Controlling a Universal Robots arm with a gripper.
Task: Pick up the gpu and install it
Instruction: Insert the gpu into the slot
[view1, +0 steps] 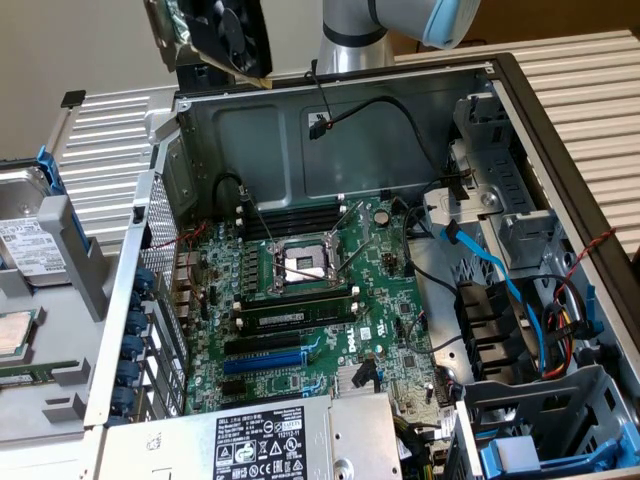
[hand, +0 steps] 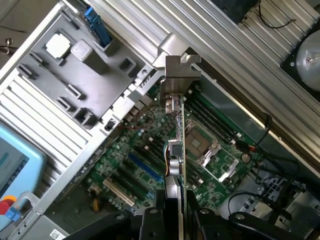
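The gpu hangs high above the open computer case, near the exterior view's upper left, its black fan facing the camera. In the wrist view the gpu is seen edge-on, silver end bracket farthest from the wrist, and my gripper is shut on it with one dark finger on each face. Far below lies the large green motherboard with a blue expansion slot and black slots beside it. The card is well clear of the board and touches nothing else.
The case's metal walls surround the board. A CPU socket, memory sticks, a power supply and loose cables sit inside. A hard drive and grey tray lie outside the case.
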